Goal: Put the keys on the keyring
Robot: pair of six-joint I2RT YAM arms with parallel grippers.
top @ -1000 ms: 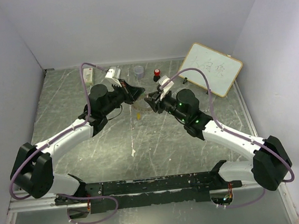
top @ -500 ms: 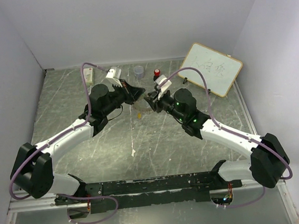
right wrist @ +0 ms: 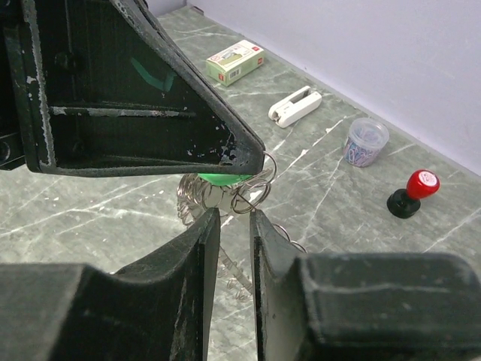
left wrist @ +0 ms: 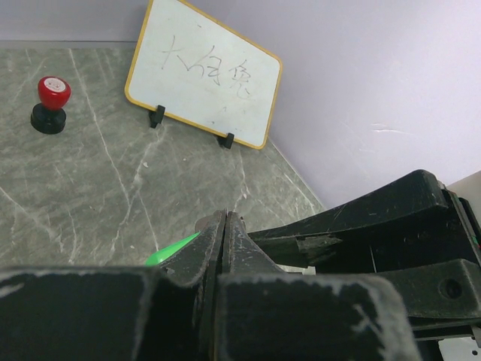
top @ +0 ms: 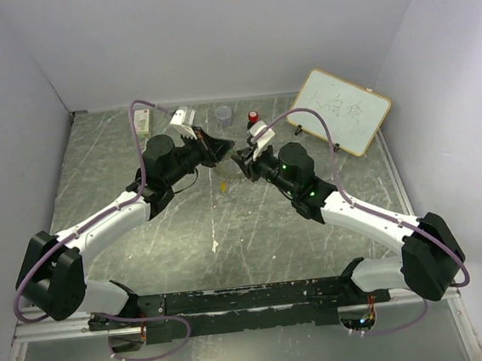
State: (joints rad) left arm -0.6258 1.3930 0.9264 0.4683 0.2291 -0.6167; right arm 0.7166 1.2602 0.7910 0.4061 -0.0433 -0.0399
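Observation:
My left gripper is shut on the green-headed key, held above the table. The key's green head also shows under the left fingers in the right wrist view. The silver keyring, a bunch of coiled wire loops, hangs right at that key. My right gripper faces the left one, tips almost touching. Its jaws stand a narrow gap apart just below the ring's loops, with nothing clamped between them. A small yellowish piece, perhaps the yellow-orange key, shows below the grippers.
A whiteboard stands at the back right. A red-capped black knob, a small cup of paper clips, a white stapler and a small box line the back of the table.
My right arm has moved a little left and forward, closing on the left gripper. The left gripper has stayed almost still, holding the green key.

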